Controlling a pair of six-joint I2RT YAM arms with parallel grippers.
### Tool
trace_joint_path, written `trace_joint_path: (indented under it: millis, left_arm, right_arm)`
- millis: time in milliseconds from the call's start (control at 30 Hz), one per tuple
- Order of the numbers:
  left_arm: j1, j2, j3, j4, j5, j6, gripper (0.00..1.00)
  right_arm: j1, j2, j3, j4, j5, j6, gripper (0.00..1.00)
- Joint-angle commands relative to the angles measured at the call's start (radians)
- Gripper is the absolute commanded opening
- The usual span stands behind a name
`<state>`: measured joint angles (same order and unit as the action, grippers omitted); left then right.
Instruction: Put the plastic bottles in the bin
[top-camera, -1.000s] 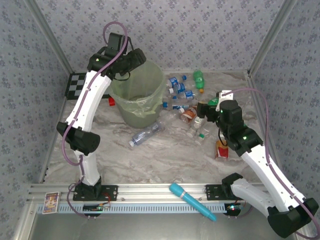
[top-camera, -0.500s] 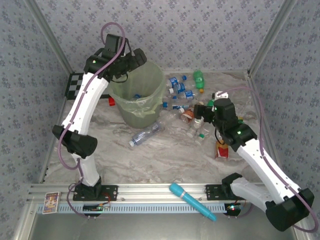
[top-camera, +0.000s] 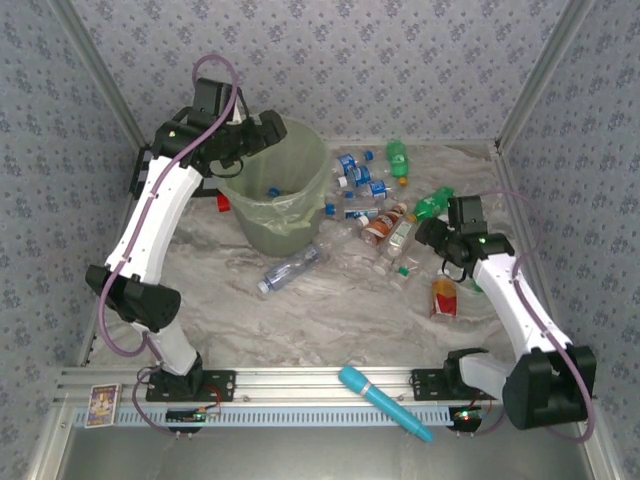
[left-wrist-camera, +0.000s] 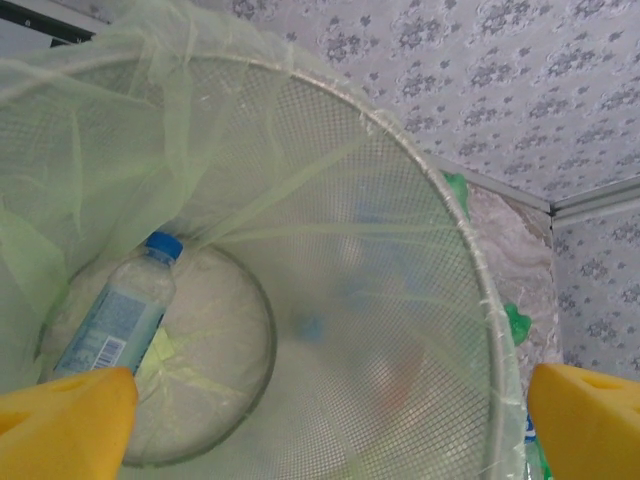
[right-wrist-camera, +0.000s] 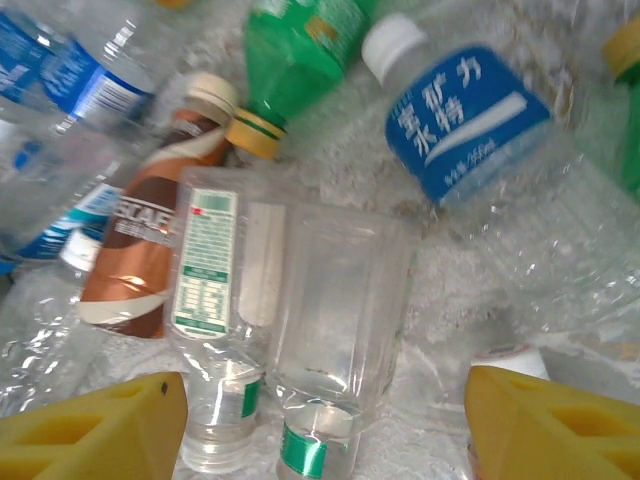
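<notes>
Plastic bottles (right-wrist-camera: 330, 290) mostly lie loose below the parted right gripper (right-wrist-camera: 325, 420); one blue-capped clear bottle (left-wrist-camera: 120, 310) sits in the pale-green translucent bin (left-wrist-camera: 470, 260) under the spread left gripper (left-wrist-camera: 325, 425).

The bin (top-camera: 281, 236), a round pale-green bucket with a thin liner over its rim, stands upright on the table (top-camera: 300, 320). One clear bottle with a blue cap (left-wrist-camera: 118, 316) lies on its bottom. The other plastic bottles (top-camera: 372, 215) lie in a loose pile just right of the bin, most on their sides. A clear bottle (top-camera: 290, 270) lies in front of the bin, and a red-labelled bottle (top-camera: 444, 297) lies apart.
</notes>
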<state>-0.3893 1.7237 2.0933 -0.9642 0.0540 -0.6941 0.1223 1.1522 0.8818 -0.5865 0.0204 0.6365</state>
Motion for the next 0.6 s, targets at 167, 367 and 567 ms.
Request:
trace_joint_path:
  millis: [167,367,567]
  left_arm:
    - [0.091,-0.056,-0.018,-0.103,0.138,0.043,1.00]
    - [0.150,-0.080,-0.042,-0.198,0.146,0.061,1.00]
    - [0.156,-0.150,-0.122,-0.188,0.020,0.042,1.00]
  right_arm:
    - [0.004,0.187,0.034,0.007,-0.049,0.090,0.74]
    - [0.011,0.292,0.060,0.012,0.001,0.100,0.73]
    - [0.020,0.394,0.119,0.017,0.003,0.099,0.74]
